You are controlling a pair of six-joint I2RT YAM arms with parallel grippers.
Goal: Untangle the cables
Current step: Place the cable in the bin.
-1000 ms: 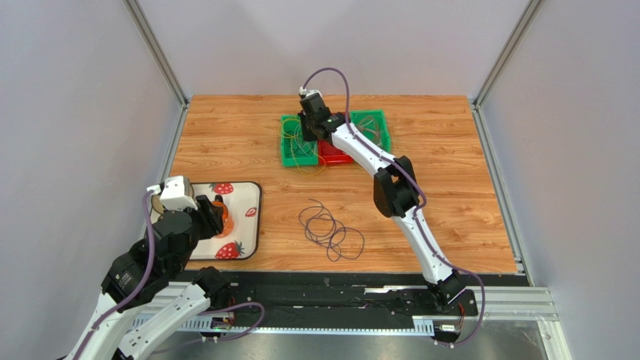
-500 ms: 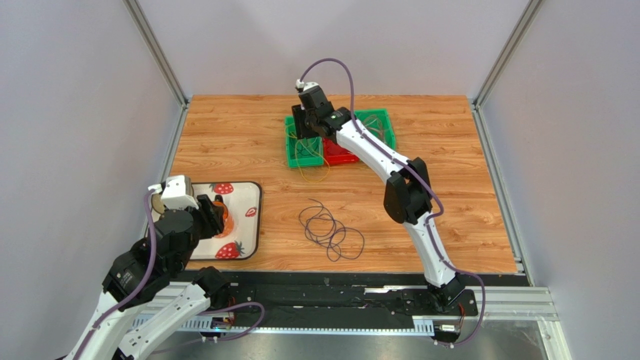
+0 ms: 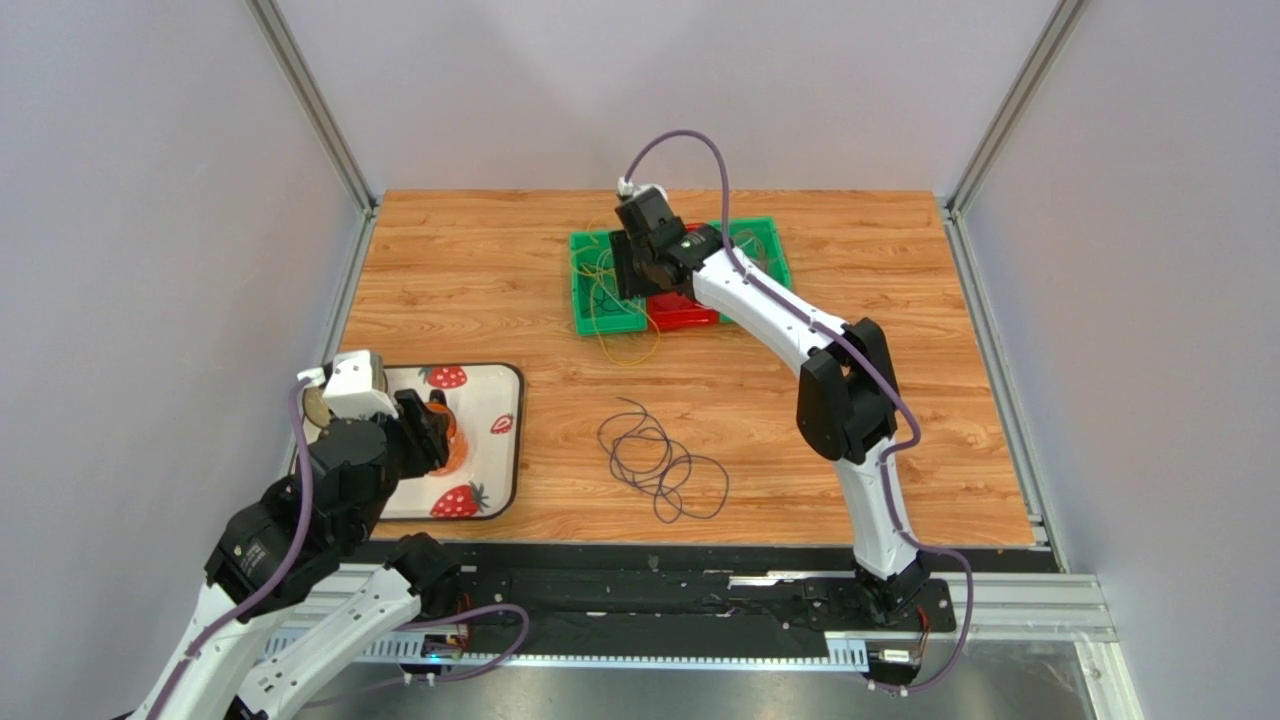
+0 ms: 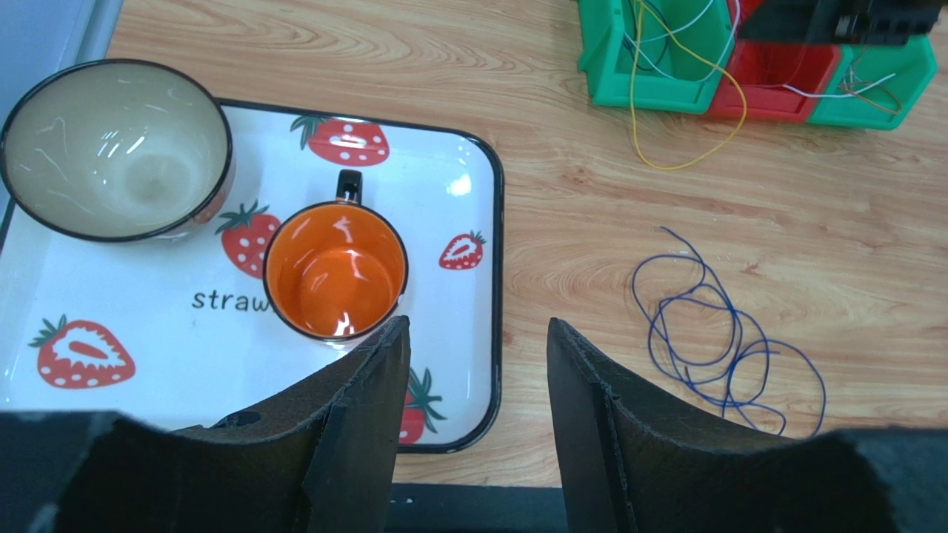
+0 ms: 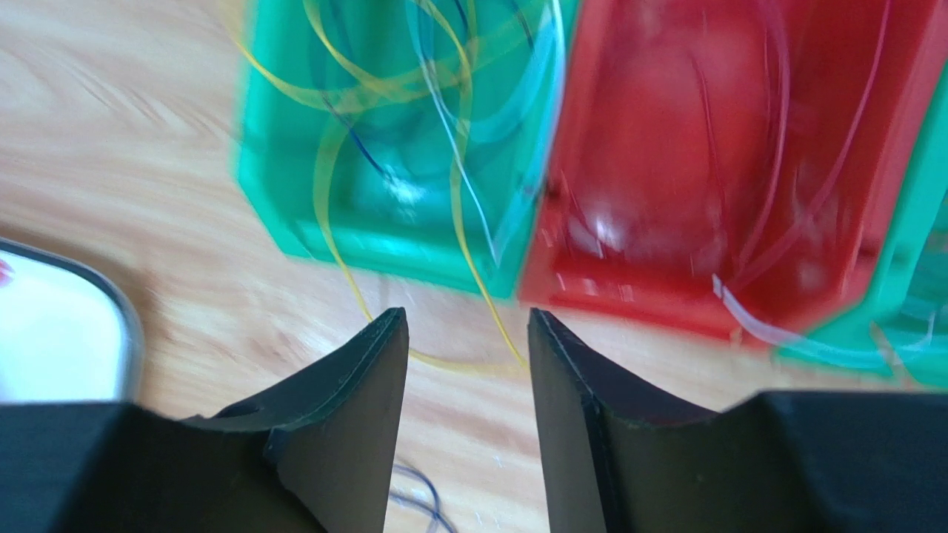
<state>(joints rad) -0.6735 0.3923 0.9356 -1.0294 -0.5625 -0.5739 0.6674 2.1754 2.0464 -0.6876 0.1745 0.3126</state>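
On the table [image 3: 481, 285], the far bins [image 4: 610, 83] hold a yellow-and-white tangle of cables [image 4: 671, 168], mostly unsorted I judge, only the blue cable [image 3: 657, 461] lies apart nearer me, and my right gripper [image 5: 467, 322] above them and left gripper [image 4: 473, 328] both gape empty.

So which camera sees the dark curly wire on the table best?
The left wrist view: the dark wire lies sharp on the wood, all but its near edge showing. The top view shows all of it, only smaller. The right wrist view catches just a blurry bit at its bottom edge.
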